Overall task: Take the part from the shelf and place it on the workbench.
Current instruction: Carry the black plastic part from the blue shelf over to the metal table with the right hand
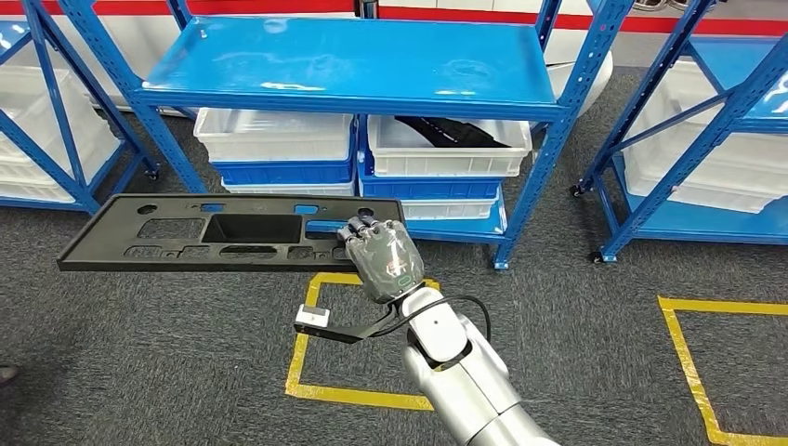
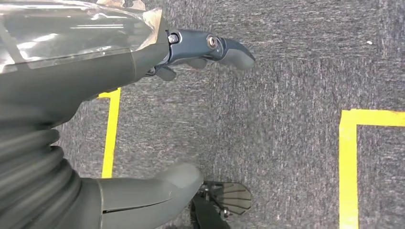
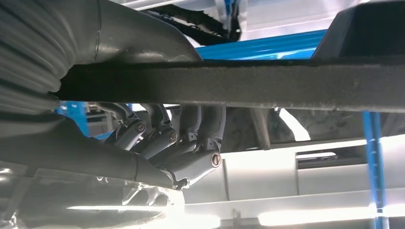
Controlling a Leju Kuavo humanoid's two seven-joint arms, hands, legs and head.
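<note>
Black flat plastic part [image 1: 228, 232] w/ cutouts gripped by right hand [image 1: 381, 255]; left hand [image 2: 143, 119] released.

Black part [image 1: 223, 232], blue shelf [image 1: 353, 65], white bins [image 1: 279, 135], yellow floor tape [image 1: 307, 362] on grey carpet [image 1: 139, 353].

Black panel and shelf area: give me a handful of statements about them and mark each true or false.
1. The right hand holds the black panel by one end. True.
2. The black panel lies on the top shelf. False: it is held out in front of the rack, above the carpet.
3. White bins sit under the top shelf. True.
4. The left hand grips a part. False: it holds nothing and hangs over the carpet.
5. Yellow tape marks the floor. True.
</note>
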